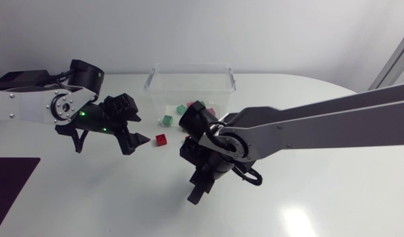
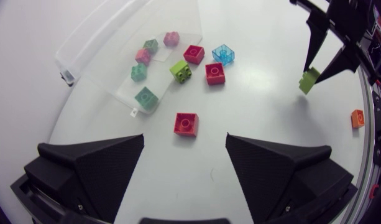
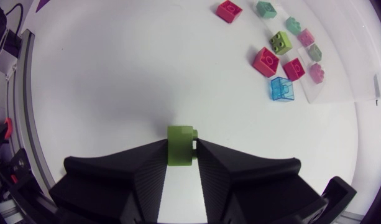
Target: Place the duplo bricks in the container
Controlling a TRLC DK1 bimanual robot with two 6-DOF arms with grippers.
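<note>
Transport step, by judgement: with right claw [image 3: 181,144] clenched on green brick [image 2: 309,81] at lower centre of head view, left claw [image 2: 184,142] released beside red brick [image 2: 186,124] on tabletop [image 1: 320,197], next raise, swing to container [image 1: 188,65] at upper centre, release inside.

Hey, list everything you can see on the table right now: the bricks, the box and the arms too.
Clear plastic container: one, transparent, far side of the table.
Small teal, green and pink duplo bricks: five, within the container's outline.
Red square duplo bricks: three; two beside the container, one ahead of the left end effector.
Lime green duplo bricks: two; one beside the reds, one in the right end effector.
Transparent blue duplo brick: one, beside the reds.
Orange duplo brick: one, near the table's edge.
White table: one.
Left end effector: black, open.
Right end effector: black, shut on a lime green duplo brick.
</note>
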